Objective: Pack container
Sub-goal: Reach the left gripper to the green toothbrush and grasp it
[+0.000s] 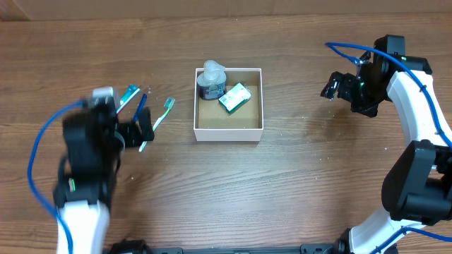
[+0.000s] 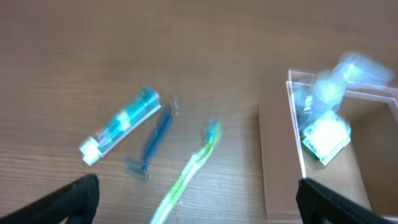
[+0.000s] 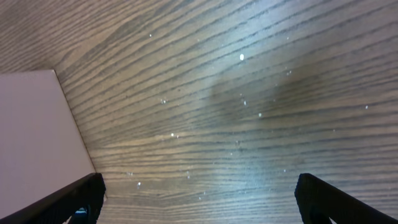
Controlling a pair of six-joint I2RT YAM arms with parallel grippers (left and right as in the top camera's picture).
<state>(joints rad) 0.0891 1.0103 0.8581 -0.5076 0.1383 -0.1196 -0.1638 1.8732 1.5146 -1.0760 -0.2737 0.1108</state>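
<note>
container (image 1: 227, 133) sits mid-counter (image 1: 304, 183), between the arms. left gripper (image 2: 199, 200), fingers wide apart and empty, hovers over a toothbrush (image 2: 186, 177), razor (image 2: 152, 142) and small tube (image 2: 120, 126) left of it. right gripper (image 3: 200, 199), also spread and empty, hangs over the counter to its right. inside it: a bottle (image 1: 211, 81) and a packet (image 1: 234, 97).

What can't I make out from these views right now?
Left wrist view: motion blur smears the bottle and packet in the container; labels unreadable.
Overhead: left gripper is blurred and overlaps the toothbrush handle.
Right wrist view: frame edge cuts off the container; only an outer wall shows, contents hidden.
</note>
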